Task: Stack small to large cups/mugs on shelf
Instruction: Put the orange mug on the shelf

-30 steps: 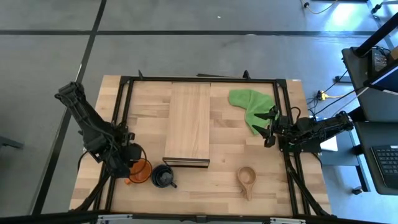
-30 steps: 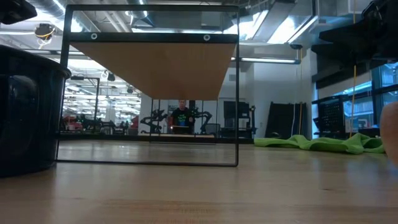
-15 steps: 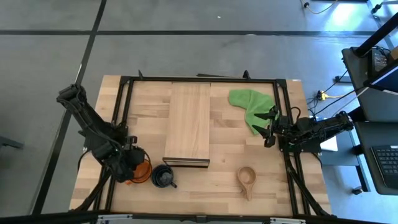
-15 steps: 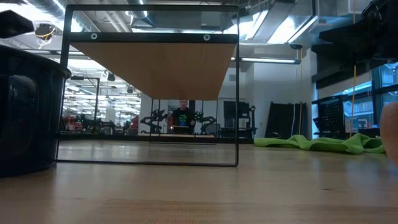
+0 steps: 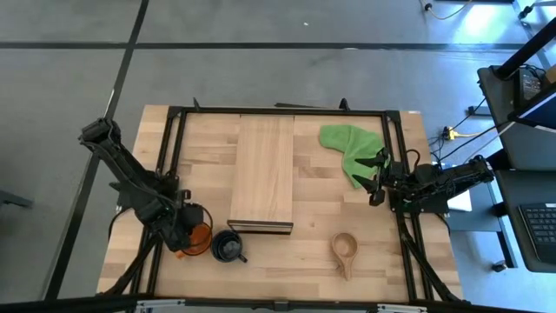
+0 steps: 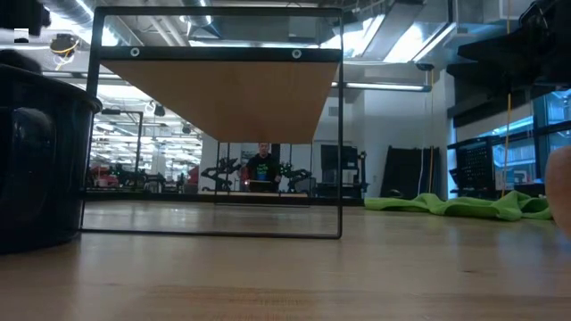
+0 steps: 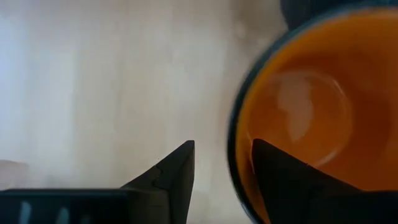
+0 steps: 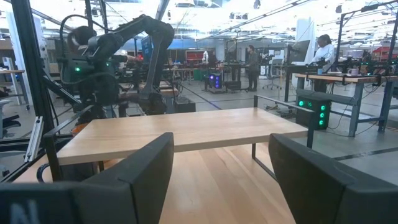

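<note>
The orange mug (image 5: pixel 199 241) stands upright on the table near the front left; its inside fills the right part of the left wrist view (image 7: pixel 298 118). My left gripper (image 5: pixel 186 229) is open over it: one finger (image 7: pixel 283 177) stands inside the mug and the other (image 7: pixel 171 171) outside its wall (image 7: pixel 233 146). The dark mug (image 5: pixel 228 247) stands just right of it. The wooden cup (image 5: pixel 345 249) lies at the front right. The shelf (image 5: pixel 263 169) stands at the table's middle. My right gripper (image 5: pixel 377 179) is open and empty at the table's right side. My left gripper comes at the orange mug from above, its fingers pointing down on either side of the wall (image 7: pixel 233 146) on the mug's left side. I cannot tell whether either finger touches the wall. The mug stands upright on the table.
A green cloth (image 5: pixel 349 146) lies at the back right, beside my right gripper. A black frame (image 5: pixel 278 111) runs around the table's working area. Bare table lies between the dark mug and the wooden cup.
My left gripper has come down over the orange mug, and now covers more of it. The mugs, the cup and my right arm have kept still.
</note>
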